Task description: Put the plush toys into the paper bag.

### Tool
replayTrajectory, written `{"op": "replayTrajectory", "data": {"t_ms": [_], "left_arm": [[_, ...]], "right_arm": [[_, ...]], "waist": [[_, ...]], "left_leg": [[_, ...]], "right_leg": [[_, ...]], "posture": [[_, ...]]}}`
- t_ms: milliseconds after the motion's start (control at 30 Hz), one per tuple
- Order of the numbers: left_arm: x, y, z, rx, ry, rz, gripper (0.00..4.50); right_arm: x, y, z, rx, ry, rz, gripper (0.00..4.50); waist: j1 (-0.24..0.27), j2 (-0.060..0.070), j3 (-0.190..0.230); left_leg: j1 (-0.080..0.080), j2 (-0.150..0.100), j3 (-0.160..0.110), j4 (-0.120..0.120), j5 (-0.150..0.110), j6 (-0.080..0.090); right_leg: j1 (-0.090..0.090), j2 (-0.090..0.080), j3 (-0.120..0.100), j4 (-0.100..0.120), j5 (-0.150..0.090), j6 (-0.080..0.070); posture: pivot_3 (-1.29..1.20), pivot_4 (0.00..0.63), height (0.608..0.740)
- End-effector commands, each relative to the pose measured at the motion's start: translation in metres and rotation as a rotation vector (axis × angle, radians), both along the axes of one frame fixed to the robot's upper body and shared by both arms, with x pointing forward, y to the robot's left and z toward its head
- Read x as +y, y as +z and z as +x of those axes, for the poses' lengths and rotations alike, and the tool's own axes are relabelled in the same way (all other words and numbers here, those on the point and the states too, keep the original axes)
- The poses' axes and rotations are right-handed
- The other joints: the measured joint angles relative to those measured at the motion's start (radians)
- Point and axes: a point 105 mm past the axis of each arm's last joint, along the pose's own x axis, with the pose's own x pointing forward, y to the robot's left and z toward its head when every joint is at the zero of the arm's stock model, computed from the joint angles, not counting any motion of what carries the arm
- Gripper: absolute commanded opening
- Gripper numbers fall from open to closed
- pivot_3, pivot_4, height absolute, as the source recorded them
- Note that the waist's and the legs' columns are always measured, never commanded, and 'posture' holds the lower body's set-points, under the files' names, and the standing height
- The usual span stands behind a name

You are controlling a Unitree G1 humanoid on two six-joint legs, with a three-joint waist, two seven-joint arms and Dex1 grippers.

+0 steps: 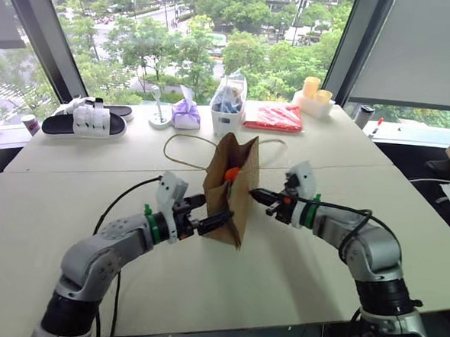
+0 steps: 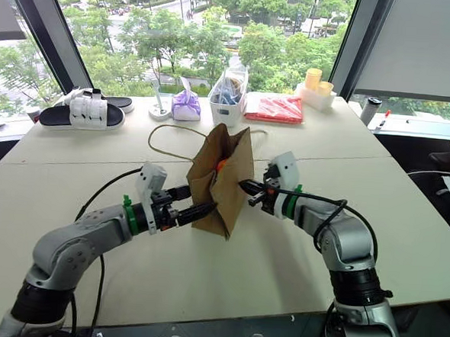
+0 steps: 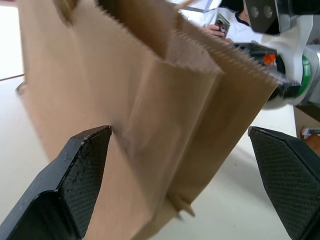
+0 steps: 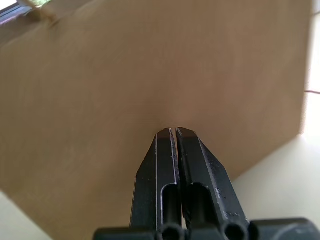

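Brown paper bag (image 1: 230, 186) hiding most of orange toy (image 1: 231, 173), left gripper (image 1: 213, 210) wide astride it, right gripper (image 1: 255, 194) pinched empty.

Both arms reach forward and inward, elbows bent, wrists about level. The left gripper (image 1: 214, 211) points forward and to the right with its fingers (image 3: 82, 172) spread wide apart, one on each side of the paper bag (image 1: 231, 186). The right gripper (image 1: 255, 194) points forward and to the left, tilted slightly down, its two fingers (image 4: 165, 167) pressed together, tips at the bag's side
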Motion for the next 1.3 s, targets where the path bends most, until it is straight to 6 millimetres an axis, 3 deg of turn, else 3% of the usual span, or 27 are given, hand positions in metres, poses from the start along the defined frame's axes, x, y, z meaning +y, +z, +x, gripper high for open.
{"op": "replayTrajectory", "data": {"t_ms": [33,333,433,667,800,900,1100,1300], "left_arm": [[-0.007,0.007,0.002,-0.045,-0.008,-0.013,4.5],[-0.009,0.004,0.018,-0.078,0.084,-0.01,4.5],[-0.01,0.005,0.022,-0.09,0.111,-0.02,3.63],[-0.008,0.009,0.029,-0.091,0.121,-0.042,0.08],[-0.006,0.011,0.032,-0.093,0.09,-0.036,0.01],[-0.004,0.022,0.035,-0.097,-0.057,-0.026,0.01],[0.01,0.038,0.04,-0.065,-0.3,-0.009,0.01],[0.026,0.028,0.044,-0.037,-0.517,0.177,0.01]], "right_arm": [[0.003,0.012,-0.001,-0.059,0.006,0.005,0.08],[0.005,0.012,-0.001,-0.063,0.003,0.004,0.08],[0.002,0.012,-0.001,-0.074,0.0,-0.008,0.0],[-0.004,0.016,-0.003,-0.086,-0.009,-0.011,0.0],[-0.015,0.021,-0.007,-0.101,-0.013,-0.021,0.0],[-0.048,0.039,-0.024,-0.154,0.01,-0.015,0.0],[-0.087,0.057,-0.048,-0.181,-0.001,-0.013,0.0],[-0.113,0.061,-0.065,-0.195,-0.077,-0.048,0.0]], "waist": [[0.0,0.0,0.0],[0.0,0.0,0.0],[0.0,0.0,0.0],[0.0,0.0,0.0],[0.0,0.0,0.0],[0.01,0.0,0.0],[-0.002,0.0,0.0],[-0.004,0.0,0.0]], "left_leg": [[0.0,0.0,0.0,0.0,0.0,0.0],[0.0,0.0,0.0,0.0,0.0,0.0],[0.0,0.0,0.0,0.0,0.0,0.0],[0.0,0.0,0.0,0.0,0.0,0.0],[0.0,0.0,0.0,0.0,0.0,0.0],[-0.001,0.0,0.0,0.0,0.0,0.0],[0.0,0.0,0.0,0.001,0.0,0.001],[0.0,0.0,0.0,0.0,0.0,0.001]], "right_leg": [[0.0,0.0,0.0,0.0,0.0,0.0],[0.0,0.0,0.0,0.0,0.0,0.0],[0.0,0.0,0.0,0.0,0.0,0.0],[0.0,0.0,0.0,0.0,0.0,0.0],[0.0,0.0,0.0,0.0,0.0,0.0],[0.0,0.0,-0.001,0.0,0.0,0.0],[0.001,0.0,-0.002,0.0,0.0,0.0],[0.001,0.001,-0.002,0.0,0.0,0.0]], "posture": [[0.0,0.15,0.74],[0.0,0.15,0.74],[0.0,0.15,0.74],[0.0,0.15,0.74],[0.0,0.15,0.74],[0.0,0.15,0.74],[0.0,0.15,0.74],[0.0,0.15,0.74]]}}
